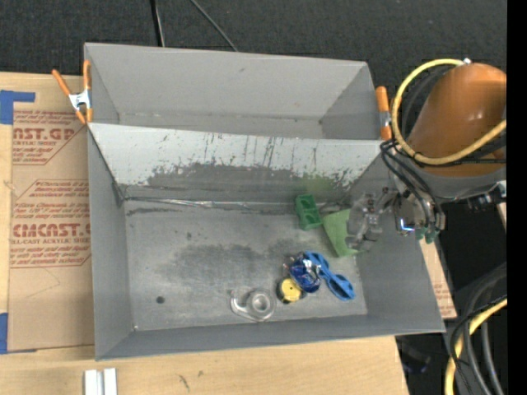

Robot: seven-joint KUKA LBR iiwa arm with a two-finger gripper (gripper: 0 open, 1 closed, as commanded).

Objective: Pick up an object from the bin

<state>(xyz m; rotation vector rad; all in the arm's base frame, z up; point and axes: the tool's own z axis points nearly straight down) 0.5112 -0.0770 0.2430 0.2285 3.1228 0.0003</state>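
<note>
The grey metal bin (165, 220) sits on a pale wooden tabletop (247, 369) that shows along the lower edge of the frame; behind it, across the top, the room is dark. The left half of the bin's floor is bare metal, dulled by a broad scuffed patch at centre-left, and the sloping back wall is streaked with vertical scratches.

Lower centre, near the front wall, lies a clear ring-like piece (254, 304). Just right of it is a small yellow piece (288, 290), touching a blue tangled thing (321, 274) that stretches toward the lower right. Above these, right of centre, a dark green block (307, 211) stands near the foot of the back wall, and just beside it, lower right, is a pale green wedge-shaped piece (336, 233).

The gripper (362, 225) is at that pale green piece's right edge, low against the bin's right wall; whether it is released or clenched cannot be told. At the far upper right is the arm's orange cover (461, 109), ringed by yellow and black cables (412, 179).
</note>
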